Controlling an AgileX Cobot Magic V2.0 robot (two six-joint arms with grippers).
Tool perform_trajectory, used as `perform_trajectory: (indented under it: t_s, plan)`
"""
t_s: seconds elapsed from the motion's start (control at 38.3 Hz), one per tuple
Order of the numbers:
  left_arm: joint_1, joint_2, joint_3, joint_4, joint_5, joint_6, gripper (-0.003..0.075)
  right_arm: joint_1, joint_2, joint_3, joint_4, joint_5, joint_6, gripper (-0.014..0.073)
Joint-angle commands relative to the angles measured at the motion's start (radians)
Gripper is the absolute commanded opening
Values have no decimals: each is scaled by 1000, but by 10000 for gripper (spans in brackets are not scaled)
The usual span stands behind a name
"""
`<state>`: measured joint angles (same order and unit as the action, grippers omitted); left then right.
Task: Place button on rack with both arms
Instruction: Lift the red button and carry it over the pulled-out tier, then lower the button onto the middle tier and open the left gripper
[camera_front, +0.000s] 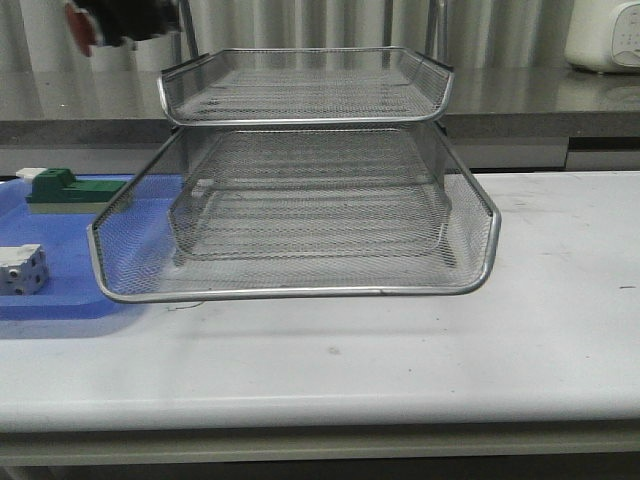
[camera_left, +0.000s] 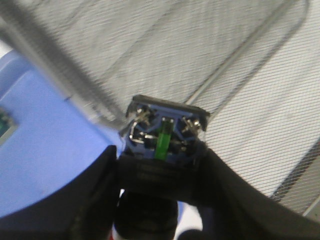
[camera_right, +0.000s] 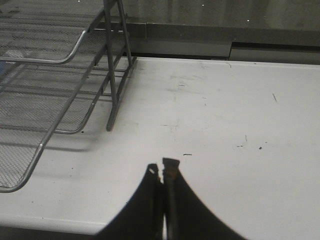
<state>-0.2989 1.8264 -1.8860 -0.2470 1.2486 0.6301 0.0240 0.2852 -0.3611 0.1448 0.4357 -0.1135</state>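
The button (camera_left: 165, 132) is clamped between my left gripper's (camera_left: 160, 160) black fingers, its black terminal end with silver screws and a green strip pointing outward. In the front view its red head (camera_front: 82, 30) shows at the top left, held by the left gripper (camera_front: 115, 20) high beside the rack's top tier. The rack (camera_front: 300, 200) is silver wire mesh and stands mid-table; its mesh (camera_left: 225, 60) fills the space behind the button. My right gripper (camera_right: 162, 167) is shut and empty over bare white table, with the rack (camera_right: 60, 90) off to one side.
A flat blue tray (camera_front: 60, 295) lies left of the rack, partly under its lower tier. It carries a green-and-beige block (camera_front: 65, 190) and a white terminal block (camera_front: 22, 268). A white appliance (camera_front: 605, 35) stands on the back counter at right.
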Motion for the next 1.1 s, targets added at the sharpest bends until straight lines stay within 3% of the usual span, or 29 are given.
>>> perform_trajectory:
  t_s: [0.0, 0.21, 0.6, 0.76, 0.99, 1.07]
  plan:
    - [-86, -47, -33, -28, 42, -11, 209, -5, 7, -24, 6, -80, -3, -60]
    - [-225, -9, -33, -28, 42, -11, 209, -5, 7, -24, 6, -80, -3, -60]
    - [-251, 155, -33, -28, 36, -26, 223, -5, 7, -24, 6, -80, -3, -60]
    - [-251, 198, -33, -21, 13, -28, 317, -5, 7, -24, 6, -80, -3, -60]
    - [-251, 203, -33, -14, 18, -36, 549, -5, 7, -24, 6, -80, -3, -60]
    - [-251, 203, -38, -14, 36, -36, 595, -5, 7, -24, 6, -80, -3, -60]
